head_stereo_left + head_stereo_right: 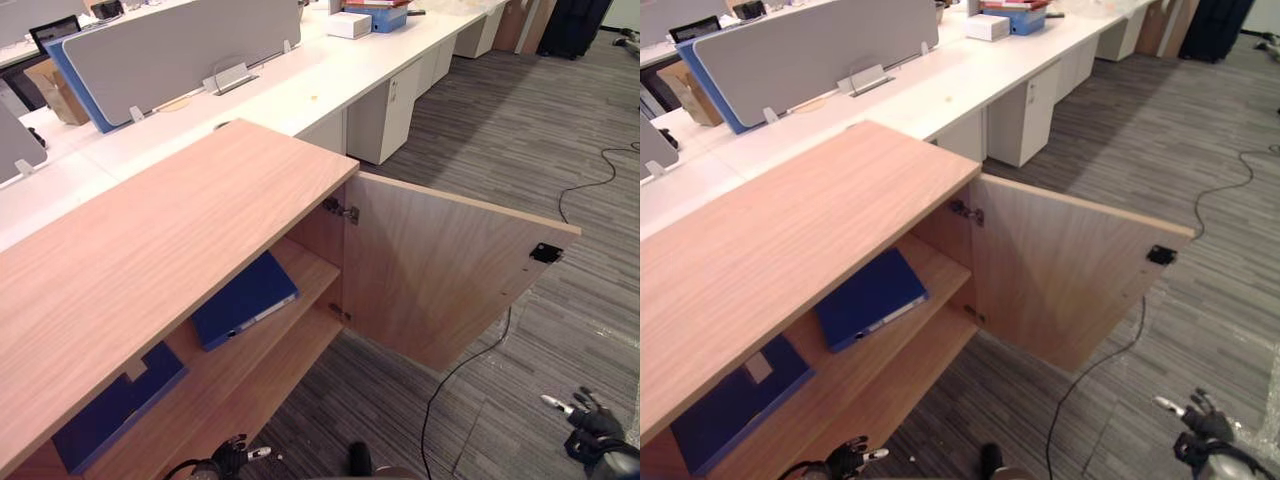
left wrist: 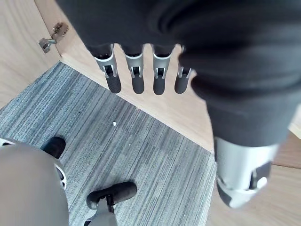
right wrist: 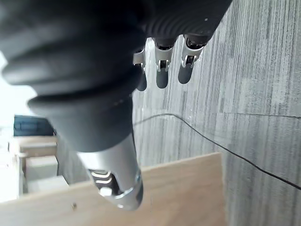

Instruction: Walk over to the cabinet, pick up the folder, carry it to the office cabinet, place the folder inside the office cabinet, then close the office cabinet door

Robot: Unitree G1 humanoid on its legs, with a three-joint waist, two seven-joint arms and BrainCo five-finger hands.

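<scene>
The wooden office cabinet point(image 1: 150, 260) stands before me with its door point(image 1: 440, 270) swung wide open to the right. On its upper shelf lies a blue folder point(image 1: 245, 300), flat and slightly askew. A second blue folder point(image 1: 115, 405) lies further left on the same shelf. My left hand point(image 1: 235, 455) hangs low by the cabinet's front, its fingers point(image 2: 136, 77) straight over the carpet and holding nothing. My right hand point(image 1: 590, 420) hangs low at the right, past the door's free edge, with straight fingers point(image 3: 162, 70) and nothing in it.
Behind the cabinet runs a long white desk point(image 1: 330, 80) with a grey partition point(image 1: 170, 50), white drawer units point(image 1: 385, 110) and boxes point(image 1: 365, 20) at its far end. Grey carpet point(image 1: 560, 130) lies open to the right. A dark bag point(image 1: 575, 25) stands far back.
</scene>
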